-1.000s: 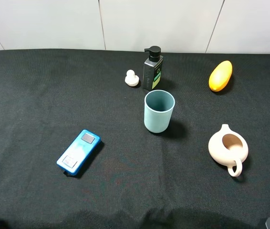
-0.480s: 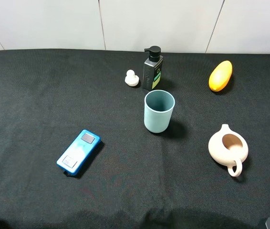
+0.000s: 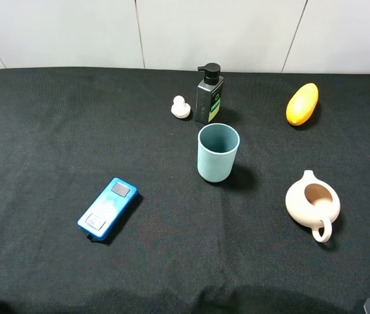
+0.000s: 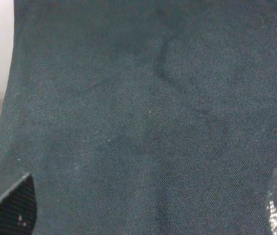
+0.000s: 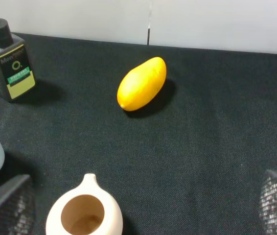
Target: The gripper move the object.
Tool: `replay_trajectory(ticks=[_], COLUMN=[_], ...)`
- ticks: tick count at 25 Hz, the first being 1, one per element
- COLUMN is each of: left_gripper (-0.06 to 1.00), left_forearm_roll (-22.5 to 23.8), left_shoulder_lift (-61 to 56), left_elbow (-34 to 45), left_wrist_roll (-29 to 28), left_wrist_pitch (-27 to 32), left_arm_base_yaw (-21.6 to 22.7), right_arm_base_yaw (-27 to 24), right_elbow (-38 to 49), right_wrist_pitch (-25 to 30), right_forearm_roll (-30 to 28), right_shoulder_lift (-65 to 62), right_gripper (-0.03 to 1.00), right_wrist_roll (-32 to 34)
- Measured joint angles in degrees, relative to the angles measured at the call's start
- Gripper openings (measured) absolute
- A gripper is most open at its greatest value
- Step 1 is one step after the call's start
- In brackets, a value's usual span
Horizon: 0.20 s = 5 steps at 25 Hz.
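The object, a small black pump bottle with a green-and-white label, stands upright at the back of the black cloth, just behind a teal cup. It also shows in the right wrist view as the bottle, far from the fingers. My right gripper is open, its two mesh-patterned fingertips spread wide with nothing between them. My left gripper is open too and hovers over bare black cloth near the table's left edge. In the high view only dark slivers of the arms show at the bottom corners.
A teal cup stands in front of the bottle, with a small white knob-shaped piece to the bottle's left. A yellow mango lies at the back right, a beige teapot at the right, and a blue flat device at the left front.
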Motion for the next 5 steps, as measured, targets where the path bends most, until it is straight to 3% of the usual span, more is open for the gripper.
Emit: replay_trajectory(ticks=[5], left_gripper=[0.99], left_forearm_roll=[0.0], left_shoulder_lift=[0.0], left_elbow=[0.0], left_wrist_roll=[0.0], left_wrist_pitch=[0.0], left_arm_base_yaw=[0.0], right_arm_base_yaw=[0.0], right_elbow=[0.0], right_wrist_pitch=[0.0], right_forearm_roll=[0.0], right_shoulder_lift=[0.0], right_gripper=[0.69], right_wrist_roll=[0.0])
